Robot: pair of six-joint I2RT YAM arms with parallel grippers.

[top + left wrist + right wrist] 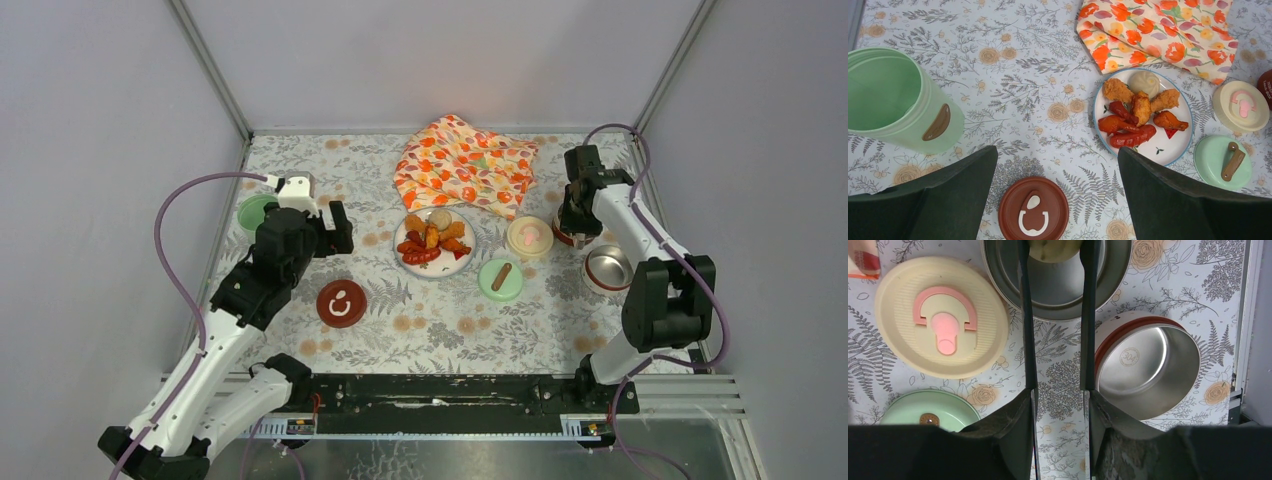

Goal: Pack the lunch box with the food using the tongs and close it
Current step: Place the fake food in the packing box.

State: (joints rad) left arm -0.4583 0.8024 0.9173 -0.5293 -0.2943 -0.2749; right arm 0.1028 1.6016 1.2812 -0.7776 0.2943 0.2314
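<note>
Tongs [1027, 330] sit at their near end in the right gripper [1059, 392], whose fingers are pressed partway in on the two thin arms. That squeeze is what pinches a pale ball [1050, 249] between the far tips, inside the outline of a steel bowl [1110, 270]. Whether the ball rests on the bottom cannot be told. Just beside it stands a second bowl [1148, 365], red-rimmed and empty, probably placed within easy reach for a later load.

Across the table [1048, 75] from the near edge, the dark red lid [1033, 207] and the green lid [1223, 162] lie flat and apart from their pots, leaving the pots open for filling. Beyond them the plate [1173, 150] carries the rest of the food [1140, 107], with the cream lid [1240, 105] just beside it. The left gripper [1057, 155] hangs spread wide and empty between the plate and the open mint pot [898, 137], seemingly waiting for the closing step. Farthest back, the flowered cloth [1158, 30] lies just behind the plate.
</note>
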